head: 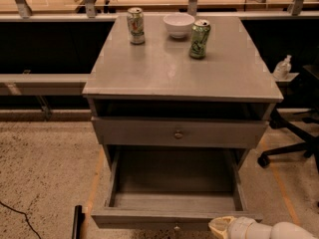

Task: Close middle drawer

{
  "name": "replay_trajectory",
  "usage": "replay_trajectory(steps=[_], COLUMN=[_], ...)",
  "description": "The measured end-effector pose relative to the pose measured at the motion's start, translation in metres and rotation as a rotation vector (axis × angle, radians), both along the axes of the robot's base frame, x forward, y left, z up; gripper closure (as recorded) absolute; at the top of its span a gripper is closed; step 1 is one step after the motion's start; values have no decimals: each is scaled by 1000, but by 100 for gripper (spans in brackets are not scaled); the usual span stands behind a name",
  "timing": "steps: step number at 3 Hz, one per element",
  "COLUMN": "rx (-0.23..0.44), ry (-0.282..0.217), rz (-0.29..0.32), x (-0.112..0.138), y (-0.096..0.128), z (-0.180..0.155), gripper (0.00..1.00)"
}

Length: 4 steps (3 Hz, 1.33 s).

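Observation:
The middle drawer [174, 203] is pulled far out of the grey cabinet, showing its long, deep, empty box. Its low front panel [149, 218] runs along the bottom of the view, with a small round knob [176, 227] at its centre. My gripper [221, 226] is a cream-coloured tip on a white arm. It comes in from the bottom right corner and sits at the right end of the drawer's front panel, right of the knob.
Above the open drawer is a taller drawer front [178, 133] with a like knob. The cabinet top [164, 68] holds two cans [135, 26] [200, 39] and a white bowl [178, 25]. An office chair base [289, 148] stands to the right. A black cable [15, 213] lies on the floor at the left.

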<state>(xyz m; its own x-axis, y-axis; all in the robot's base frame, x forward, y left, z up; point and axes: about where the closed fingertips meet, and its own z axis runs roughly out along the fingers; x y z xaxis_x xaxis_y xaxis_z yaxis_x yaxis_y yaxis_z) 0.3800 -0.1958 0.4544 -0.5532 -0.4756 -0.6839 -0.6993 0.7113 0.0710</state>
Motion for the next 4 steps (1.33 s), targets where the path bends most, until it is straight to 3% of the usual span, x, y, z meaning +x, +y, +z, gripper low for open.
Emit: replay_trajectory(steps=[2, 3, 4], rx=[51, 49, 49], ry=[-43, -95, -95], rz=[-86, -80, -80], x=[18, 40, 39], y=[-2, 1, 1], z=[-34, -39, -39], gripper=[100, 100, 100])
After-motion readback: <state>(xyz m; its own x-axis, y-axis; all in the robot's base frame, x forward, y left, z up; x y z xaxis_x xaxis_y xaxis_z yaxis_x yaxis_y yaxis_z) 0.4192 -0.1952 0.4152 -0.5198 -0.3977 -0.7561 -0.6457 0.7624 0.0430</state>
